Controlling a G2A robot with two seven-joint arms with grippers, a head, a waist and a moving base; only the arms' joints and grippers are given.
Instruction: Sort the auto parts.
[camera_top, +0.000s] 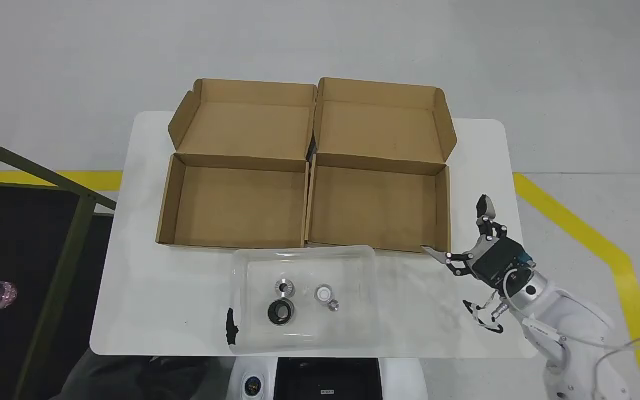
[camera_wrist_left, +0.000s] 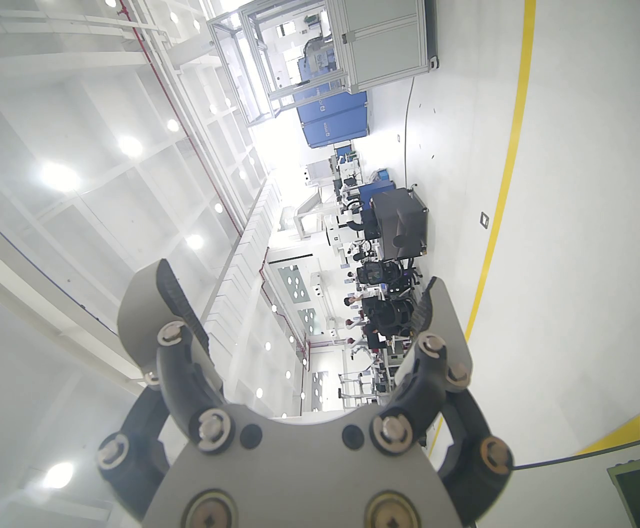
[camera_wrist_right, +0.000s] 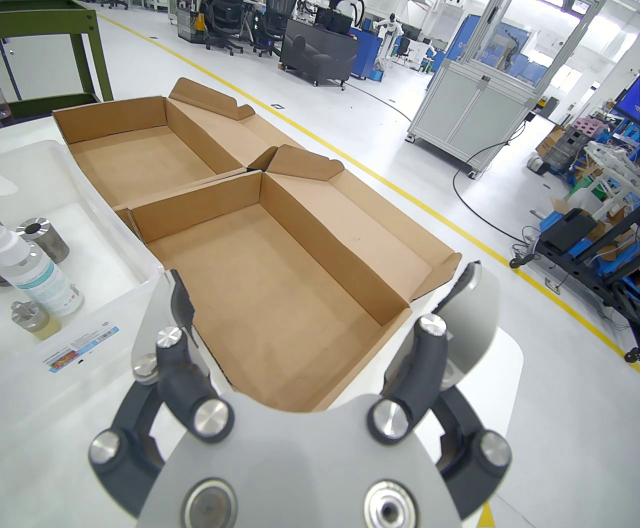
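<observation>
The left claw (camera_wrist_left: 299, 274) is spread wide with nothing between its fingers, aimed out at the hall rather than down at the surface (camera_top: 130, 300).

In the top view, a broad bare strip of white surface runs down the left of the frame beside the boxes and the bin. The left box (camera_top: 235, 205) lies open at centre left, its lid folded back toward the upper edge of the frame, where it reaches out past the surface's far edge. Its right wall lies against the right box (camera_top: 375, 207), with no gap between them.

The clear bin (camera_top: 360, 330) sits at lower centre, its far rim up against the front walls of both boxes and its near rim close to the surface's front edge. All the parts are in its left and middle. From left to right they are a black ring (camera_top: 279, 313), a metal cylinder (camera_top: 287, 289) just above it, a white-capped bottle (camera_top: 323, 294) and a small metal piece (camera_top: 335, 304) touching the bottle. The right end of the bin is bare.

The right box is open like the first, and its floor holds nothing.

The right claw (camera_top: 455, 225) hangs over the bare strip at lower right with its fingers parted and holding nothing. One fingertip is just beside the right box's front corner and the other is farther up along its right wall.
</observation>
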